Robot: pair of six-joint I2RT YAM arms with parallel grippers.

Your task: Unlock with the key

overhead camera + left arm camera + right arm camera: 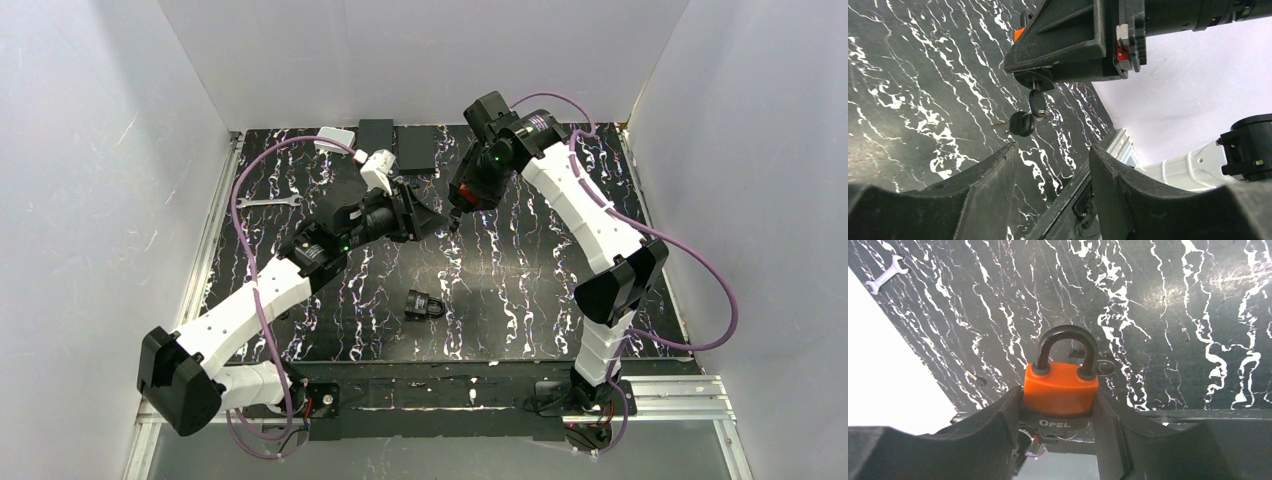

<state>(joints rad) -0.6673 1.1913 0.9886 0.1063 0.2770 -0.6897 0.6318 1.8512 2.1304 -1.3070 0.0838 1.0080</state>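
My right gripper (1058, 399) clamps the orange, black-shackled padlock (1060, 385) above the marbled tabletop's (520, 290) far middle, presenting its keyhole. My left gripper's (1053, 150) jaws stand apart, just short of the small black-headed key (1037, 103) hanging there.

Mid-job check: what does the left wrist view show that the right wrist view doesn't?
Only left wrist: the key hanging from the underside of the orange padlock, apparently seated in it. A second key dangles on its ring, and the left gripper is open just short of them.
Only right wrist: the padlock's orange face, its shackle seated in both holes, and a wrench lying far off.
Both: the right gripper clamped on the padlock, above the black marbled table.
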